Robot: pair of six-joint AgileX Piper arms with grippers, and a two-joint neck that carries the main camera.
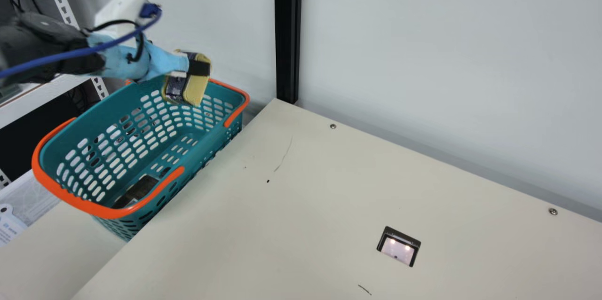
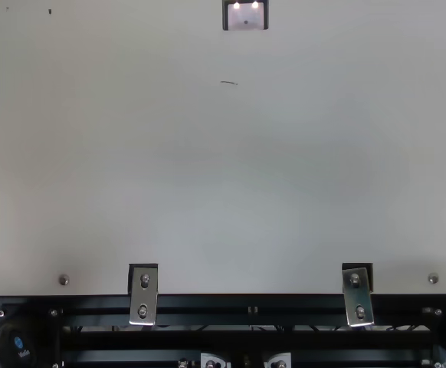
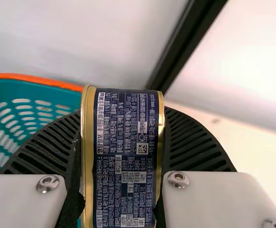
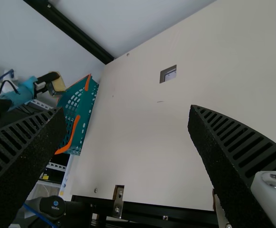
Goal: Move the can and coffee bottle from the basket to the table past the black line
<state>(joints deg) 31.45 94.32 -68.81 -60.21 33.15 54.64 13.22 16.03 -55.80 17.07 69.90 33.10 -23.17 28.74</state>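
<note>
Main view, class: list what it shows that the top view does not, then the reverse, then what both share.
Main view: the left gripper holding the can at the basket, a dark item inside it, and a black upright post.
Top view: two metal brackets and a black rail.
Both: the table, a framed cutout and a short dark mark.

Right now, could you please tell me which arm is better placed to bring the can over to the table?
Left, I'd say: the left end effector grips the can, raised near the basket. The right end effector is open and empty, away from the basket.
</note>
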